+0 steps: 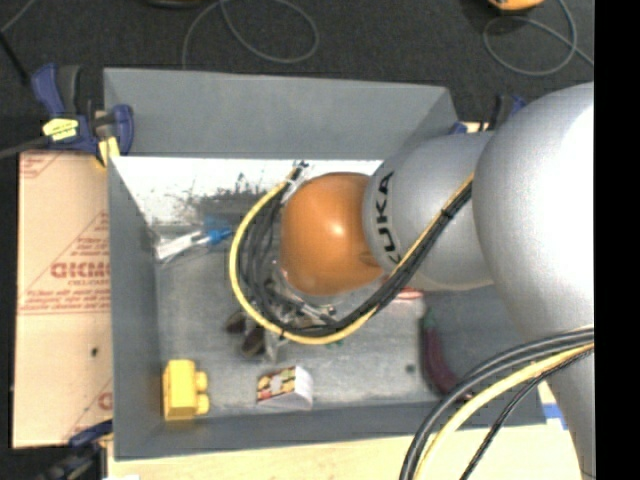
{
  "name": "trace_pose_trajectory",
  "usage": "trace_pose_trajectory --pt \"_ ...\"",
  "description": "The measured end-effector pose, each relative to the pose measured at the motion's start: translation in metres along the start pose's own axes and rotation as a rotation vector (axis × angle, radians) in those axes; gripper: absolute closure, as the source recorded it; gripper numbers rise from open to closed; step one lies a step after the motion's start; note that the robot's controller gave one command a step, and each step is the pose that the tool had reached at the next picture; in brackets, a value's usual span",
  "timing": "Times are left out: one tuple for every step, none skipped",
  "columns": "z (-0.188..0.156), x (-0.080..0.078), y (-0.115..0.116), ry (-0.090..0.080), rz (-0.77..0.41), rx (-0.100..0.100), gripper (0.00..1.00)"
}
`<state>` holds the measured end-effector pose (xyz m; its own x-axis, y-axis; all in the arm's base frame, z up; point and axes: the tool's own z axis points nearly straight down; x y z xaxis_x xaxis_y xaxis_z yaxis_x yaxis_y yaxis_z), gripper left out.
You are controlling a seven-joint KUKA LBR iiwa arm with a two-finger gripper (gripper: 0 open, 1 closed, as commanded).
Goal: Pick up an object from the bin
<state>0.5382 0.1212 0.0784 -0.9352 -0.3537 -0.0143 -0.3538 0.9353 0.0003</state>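
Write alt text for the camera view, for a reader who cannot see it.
A silver robot arm with an orange wrist cover reaches from the right into a grey metal bin, its claw low near the middle. A yellow block and a small printed box lie by the lower wall.

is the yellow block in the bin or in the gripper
In the bin: the yellow block lies on its floor at the lower left corner, apart from the gripper.
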Motion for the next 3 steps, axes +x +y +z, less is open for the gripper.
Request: trace_pose_trajectory --pt "-0.081 -0.012 0.003 -0.001 0.006 0.0 1.0" --pt "-0.08 -0.012 0.003 -0.001 0.007 0.0 1.0" --pt "-0.225 -0.006 0.011 -0.007 0.007 0.001 1.0"
